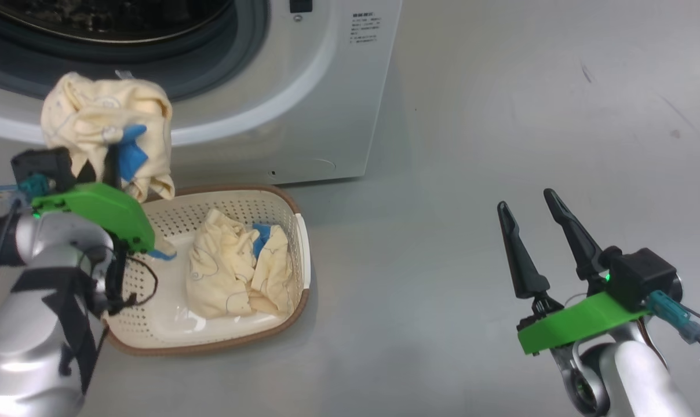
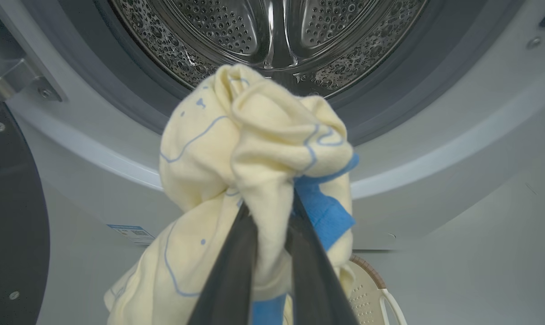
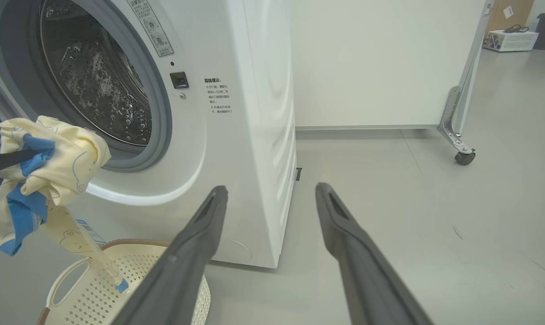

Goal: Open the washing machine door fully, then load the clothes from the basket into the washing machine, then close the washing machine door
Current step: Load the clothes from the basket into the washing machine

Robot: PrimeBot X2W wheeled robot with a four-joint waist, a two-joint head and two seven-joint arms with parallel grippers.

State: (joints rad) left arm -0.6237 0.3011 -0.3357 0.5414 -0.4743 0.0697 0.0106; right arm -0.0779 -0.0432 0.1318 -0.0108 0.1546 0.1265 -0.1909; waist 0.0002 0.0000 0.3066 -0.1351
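My left gripper (image 1: 104,159) is shut on a cream-yellow garment with blue patches (image 1: 104,119), held up above the basket (image 1: 295,217) and just before the washing machine (image 1: 303,87) opening. The left wrist view shows the bunched garment (image 2: 254,149) pinched between my fingers (image 2: 229,271), with the steel drum (image 2: 272,31) straight ahead. More clothes (image 1: 237,266) lie in the basket. The black door (image 2: 11,216) stands swung open at the left. My right gripper (image 1: 529,211) hangs open and holds nothing over the floor to the right. The held garment (image 3: 47,176) dangles beside the grey gasket (image 3: 162,117).
Grey floor (image 1: 500,116) stretches to the right of the machine. A white partition (image 3: 371,63) on a castor foot (image 3: 464,157) stands behind, with boxes (image 3: 509,38) beyond it. The basket sits against the machine's front.
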